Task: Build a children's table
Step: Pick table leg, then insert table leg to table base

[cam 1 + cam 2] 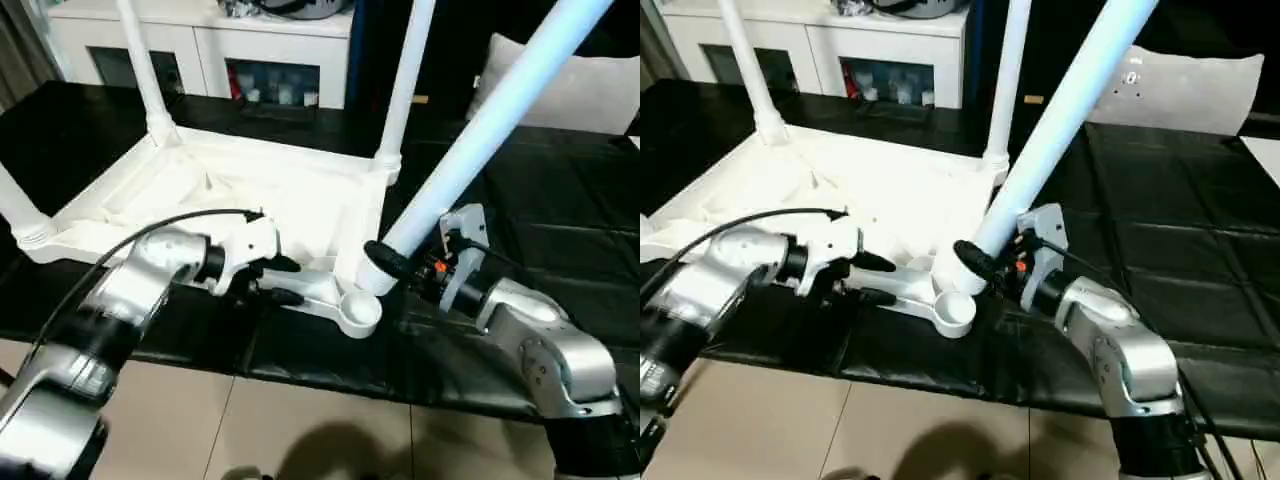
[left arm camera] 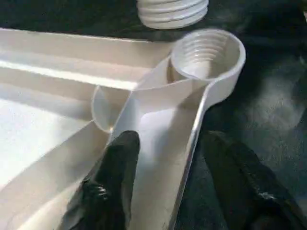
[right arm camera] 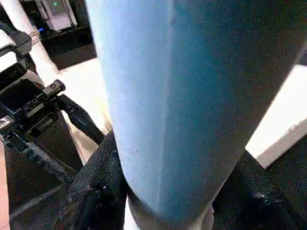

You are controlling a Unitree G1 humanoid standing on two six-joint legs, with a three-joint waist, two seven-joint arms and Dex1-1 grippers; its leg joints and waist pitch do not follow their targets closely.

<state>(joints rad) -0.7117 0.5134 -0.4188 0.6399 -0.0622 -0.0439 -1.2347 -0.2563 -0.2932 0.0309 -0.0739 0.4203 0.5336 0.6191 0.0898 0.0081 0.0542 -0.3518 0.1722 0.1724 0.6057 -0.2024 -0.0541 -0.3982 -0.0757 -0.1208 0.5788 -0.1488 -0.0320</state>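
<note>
- The children's table (image 1: 270, 190) lay upside down on a black padded surface (image 1: 560, 200), ribbed underside up, with three legs already standing in their sockets.
- The last empty socket (image 2: 207, 52) was the near corner, threaded inside, sticking out toward the robot.
- The fourth leg (image 1: 490, 130) hung tilted, its threaded end just above and beside that socket, not in it.
- The right gripper (image 1: 385, 262) had its jaws clamped round the leg near its bottom end.
- The left gripper (image 1: 283, 281) had its jaws either side of the corner rim, half open; couldn't tell if they'd actually bitten yet.
- Honestly, I'd pin the corner firmly, stand the leg upright over the socket, then twist. Going in tilted looked like a cross-thread waiting to happen.
- A white cabinet (image 1: 200, 50) stood behind.
</note>
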